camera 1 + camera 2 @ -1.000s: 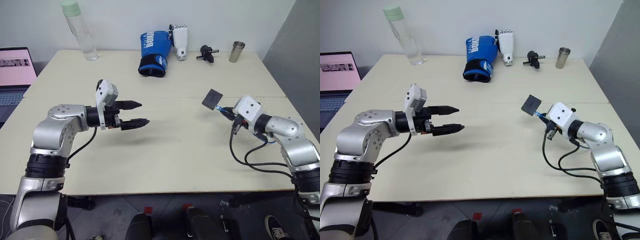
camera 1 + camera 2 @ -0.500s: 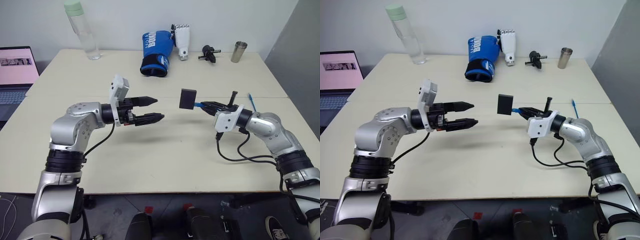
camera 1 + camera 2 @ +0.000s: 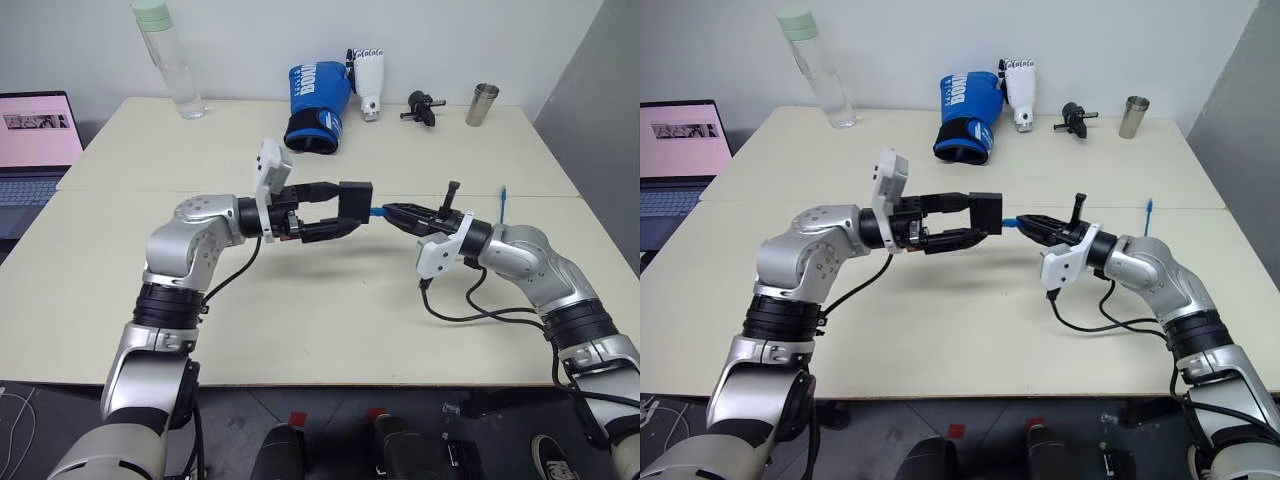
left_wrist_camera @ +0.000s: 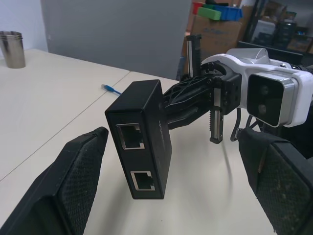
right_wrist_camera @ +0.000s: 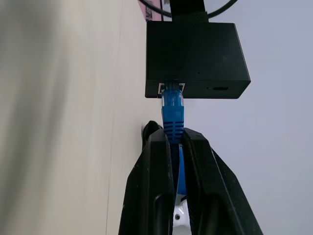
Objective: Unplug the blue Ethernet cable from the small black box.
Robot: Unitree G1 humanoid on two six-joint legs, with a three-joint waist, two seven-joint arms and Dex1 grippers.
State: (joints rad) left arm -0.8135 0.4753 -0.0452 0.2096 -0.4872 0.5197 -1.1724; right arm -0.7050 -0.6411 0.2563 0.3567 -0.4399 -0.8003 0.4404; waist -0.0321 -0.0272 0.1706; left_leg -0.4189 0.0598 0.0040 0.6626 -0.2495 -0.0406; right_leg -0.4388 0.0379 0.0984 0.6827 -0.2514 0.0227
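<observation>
Far left, off the table edge, an open laptop (image 3: 35, 140) showed a pink screen. A clear water bottle (image 3: 167, 60) with a pale green cap stood at the back left of the cream table (image 3: 330, 320).

Left gripper (image 3: 340, 208) was level, pointing toward the right arm, fingers spread wide on either side of the small black box (image 3: 356, 198). Left wrist view showed both padded fingertips (image 4: 73, 181) apart from the box's sides, so no grip there. The box face toward that camera had two empty ports.

The box was held up off the table, mid-span between the two arms, hanging on the blue Ethernet cable (image 5: 172, 110), whose plug was seated in a port on the box's edge facing the right arm. Right gripper (image 3: 392, 212) was clamped tight on the cable just behind the plug, carrying cable and box. The cable's free plug end stuck up behind the right wrist.

Back row: blue boxing glove (image 3: 314, 105), white robotic hand (image 3: 366, 80) just beside it, small black knobbed gadget (image 3: 421, 105), steel cup (image 3: 481, 104) furthest right.
</observation>
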